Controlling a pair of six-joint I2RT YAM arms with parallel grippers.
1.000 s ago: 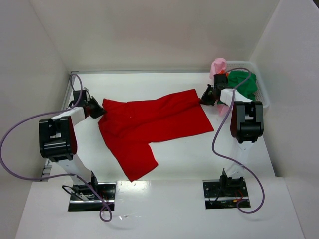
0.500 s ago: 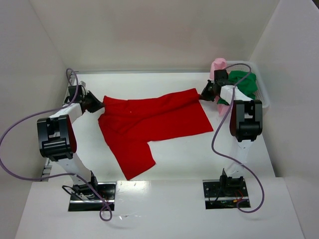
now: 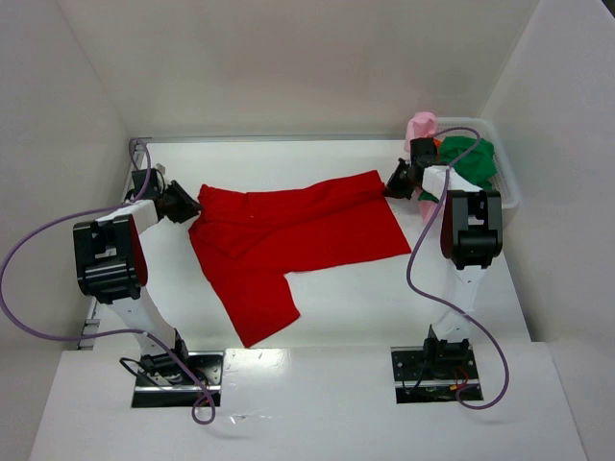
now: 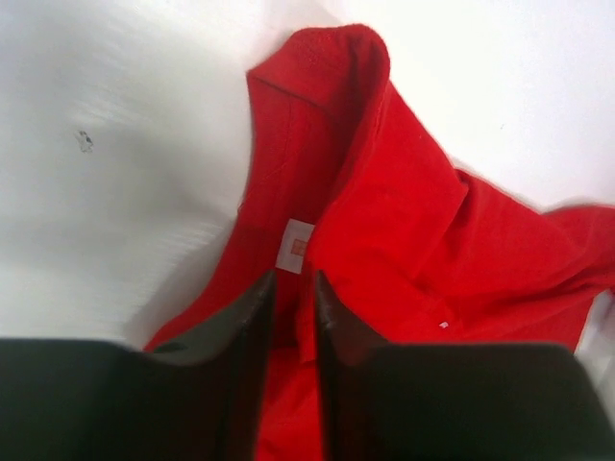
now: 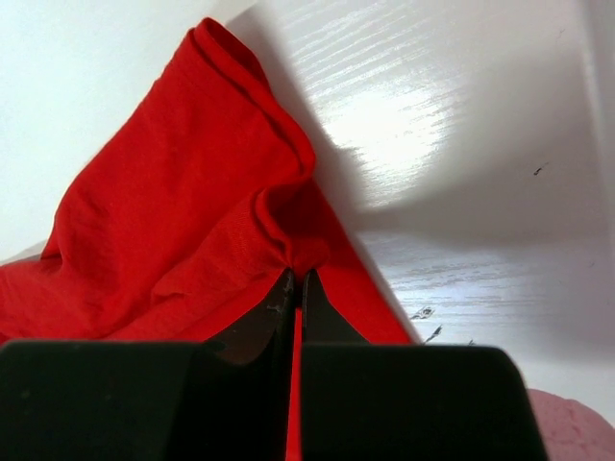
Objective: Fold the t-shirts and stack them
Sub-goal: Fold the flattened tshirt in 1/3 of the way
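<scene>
**Top external view.** A bright red short-sleeved cloth t-shirt (image 3: 288,230) lies spread across the middle of the white desk (image 3: 356,298). Its body runs left to right, and one part reaches toward the near edge. The left gripper (image 3: 183,205) sits at the shirt's left end, close to the desk's left edge. The right gripper (image 3: 394,182) sits at the shirt's far right corner. A white plastic lattice basket (image 3: 506,173) stands in the far right corner of the desk. It holds a dark green t-shirt (image 3: 466,158), a pale pink t-shirt (image 3: 420,128) and a sliver of orange t-shirt (image 3: 440,144), all bundled together.

**Left wrist view.** The black fingers (image 4: 259,307) of the left gripper (image 4: 295,283) stand a narrow gap apart over the red t-shirt (image 4: 404,221). Red cloth shows in the gap. It seems to lie loose there, though the view is too close to be sure. A small white sewn label (image 4: 295,245) lies just beyond the fingertips, and the collar edge curls upward beyond it. Bare desk (image 4: 125,173) shows on the left.

**Right wrist view.** The fingers (image 5: 274,307) of the right gripper (image 5: 295,279) are pressed together and pinch a fold of the red t-shirt (image 5: 163,221). The cloth rises in a ridge from the fingertips. Glossy desk (image 5: 432,125) shows beyond, and pink cloth (image 5: 577,427) shows at the lower right corner.
</scene>
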